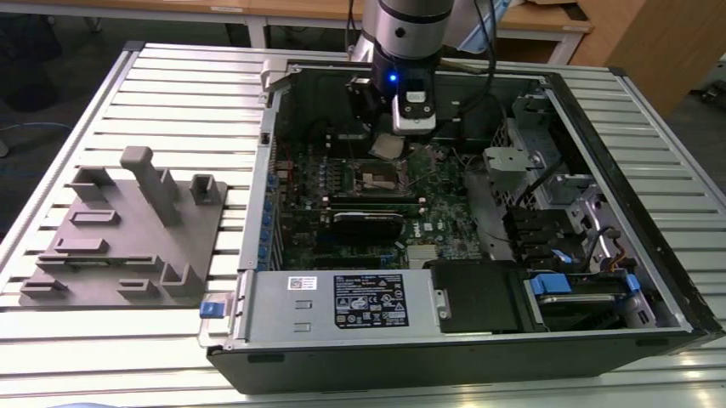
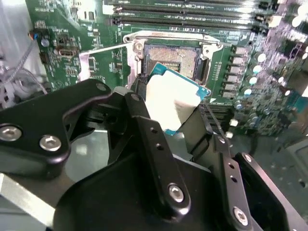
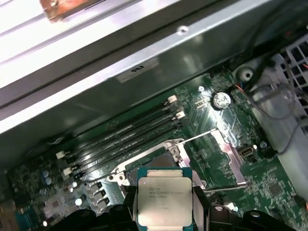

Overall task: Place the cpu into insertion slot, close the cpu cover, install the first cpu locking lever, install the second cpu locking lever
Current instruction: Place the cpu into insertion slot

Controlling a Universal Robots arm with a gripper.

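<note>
My gripper (image 1: 392, 144) is shut on the cpu (image 1: 388, 147) and holds it in the air just above the insertion slot (image 1: 380, 177) inside the open computer case. In both wrist views the black fingers (image 3: 129, 204) clamp two opposite edges of the cpu (image 3: 163, 197), a square chip with a silver-grey face and blue-green rim (image 2: 171, 98). The insertion slot (image 2: 173, 58) lies uncovered beneath it, its contact field visible. The cpu cover (image 2: 85, 61) stands swung open to one side of the slot (image 3: 166, 153), and thin wire levers (image 3: 204, 136) are raised beside the cover (image 3: 227, 151).
The case (image 1: 635, 153) lies open on a slatted metal table (image 1: 170, 93). Long memory slots (image 3: 120, 137) run beside the socket. A black card (image 1: 369, 223) and a power supply (image 1: 340, 297) sit nearer the front. A grey fixture block (image 1: 125, 229) stands at the exterior view's left.
</note>
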